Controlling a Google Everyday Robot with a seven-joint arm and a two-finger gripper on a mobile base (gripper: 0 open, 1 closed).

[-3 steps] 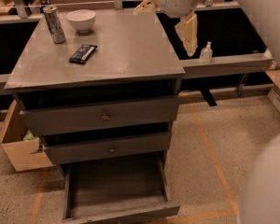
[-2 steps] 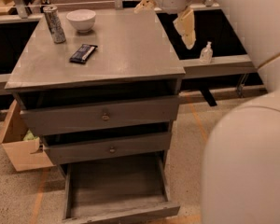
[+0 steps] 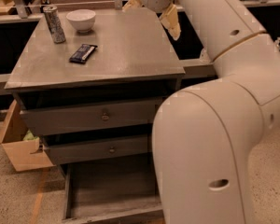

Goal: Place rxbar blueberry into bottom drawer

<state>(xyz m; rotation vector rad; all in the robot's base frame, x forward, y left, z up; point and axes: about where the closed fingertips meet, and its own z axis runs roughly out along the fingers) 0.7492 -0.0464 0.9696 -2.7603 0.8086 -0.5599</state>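
Camera view: on the grey worktop (image 3: 126, 50), a silver can (image 3: 53, 23) is standing at far left, with a white bowl (image 3: 81, 19) sitting just beside it. In front of them the rxbar blueberry (image 3: 83, 53), a flat dark navy bar with pale lettering, is lying flat. Below, the bottom drawer (image 3: 112, 213) is standing pulled out. To the right, the gripper (image 3: 150, 12) is hovering over the worktop's back corner, spread wide and grasping nothing.
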